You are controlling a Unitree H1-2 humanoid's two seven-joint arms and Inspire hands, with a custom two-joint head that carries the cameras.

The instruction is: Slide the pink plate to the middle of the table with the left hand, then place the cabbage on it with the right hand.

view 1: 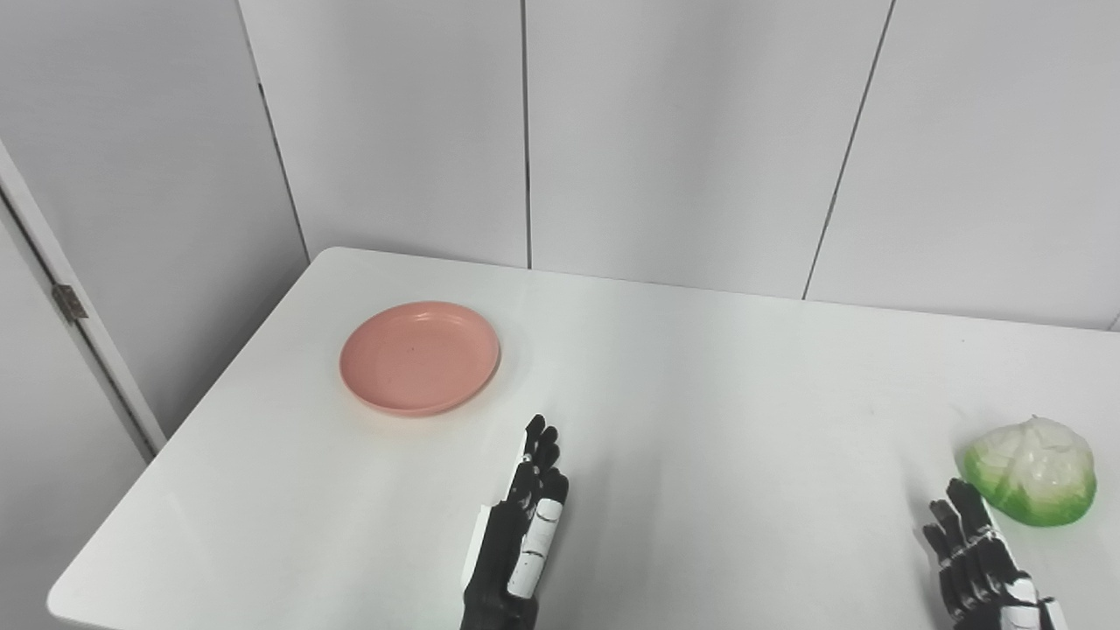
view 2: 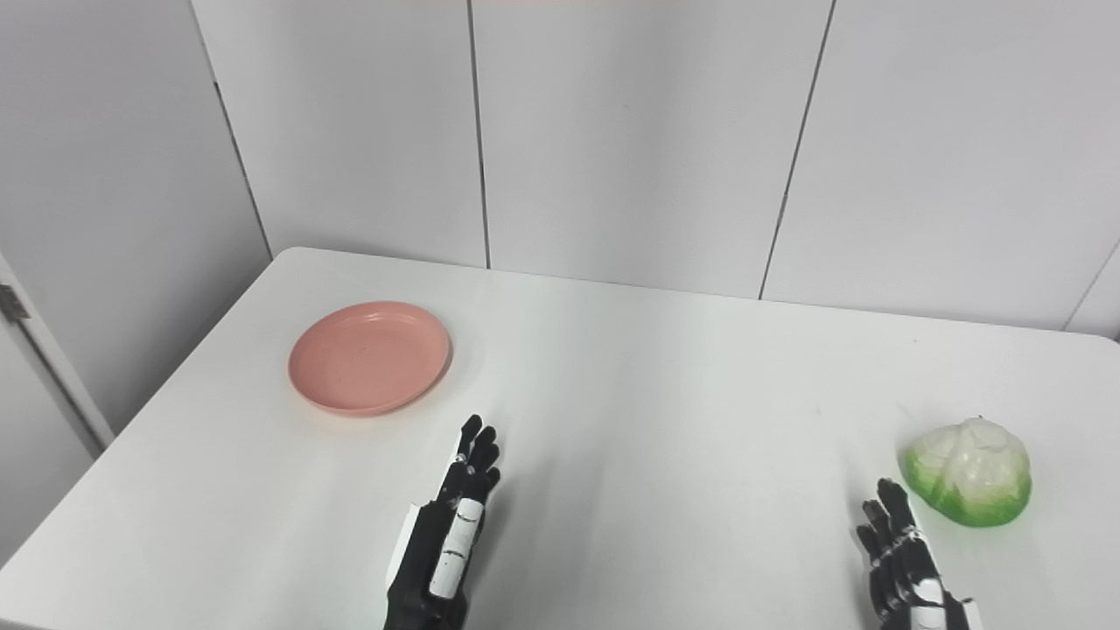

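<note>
Both hands empty over white table, plate and cabbage untouched.

Left eye view: no readable writing or labels on anything. Left hand (view 1: 523, 525) is released, fingers straight and held together, edge-on, holding nothing, low over the table (view 1: 717, 394). Pink plate (view 1: 420, 357) sits ahead and to the left of that hand, apart from it. Right hand (view 1: 980, 560) is loose, fingers extended and a little spread, nothing in it. Cabbage (view 1: 1034, 472) lies just ahead-right of its fingertips; contact can't be told.
Right eye view: same layout. Left hand (view 2: 446, 534) flat and empty, plate (view 2: 370, 357) ahead-left. Right hand (view 2: 901, 564) released, cabbage (view 2: 967, 472) just beyond it, small gap visible here.
</note>
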